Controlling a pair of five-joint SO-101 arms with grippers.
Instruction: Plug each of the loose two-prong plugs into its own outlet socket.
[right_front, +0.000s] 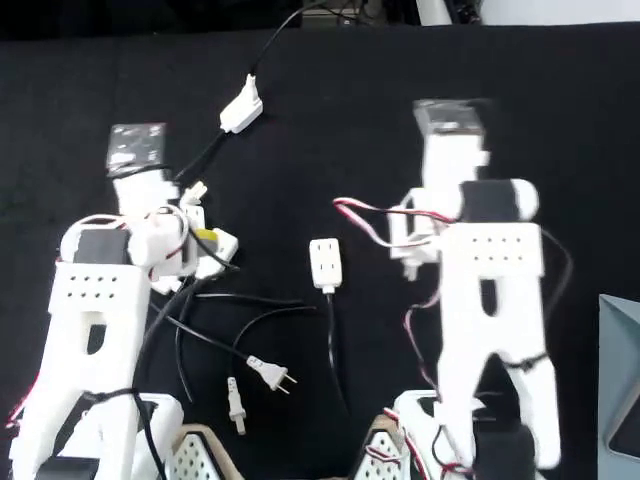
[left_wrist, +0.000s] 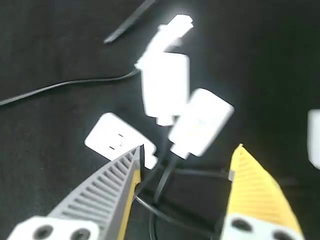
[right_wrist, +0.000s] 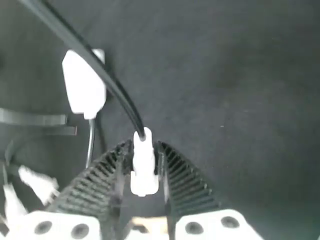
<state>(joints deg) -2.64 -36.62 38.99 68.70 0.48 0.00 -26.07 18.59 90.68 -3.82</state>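
Observation:
My right gripper (right_wrist: 144, 147) is shut on a white two-prong plug (right_wrist: 144, 167) whose black cable runs away over the cloth. A white outlet socket (right_wrist: 84, 90) lies beyond it; in the high view this socket (right_front: 326, 262) sits mid-table, left of the right gripper (right_front: 412, 262). My left gripper (left_wrist: 189, 149) is open above a cluster of white outlet blocks: one with slots (left_wrist: 116, 137), one on a cable (left_wrist: 201, 122) and a third behind (left_wrist: 165, 85). Two loose plugs (right_front: 272, 375) (right_front: 237, 405) lie near the front.
Another white socket (right_front: 242, 108) on a black cable lies at the back. Black cables (right_front: 250, 320) loop across the dark cloth between the arms. A grey object (right_front: 620, 380) stands at the right edge. The arm bases (right_front: 190, 450) are at the front.

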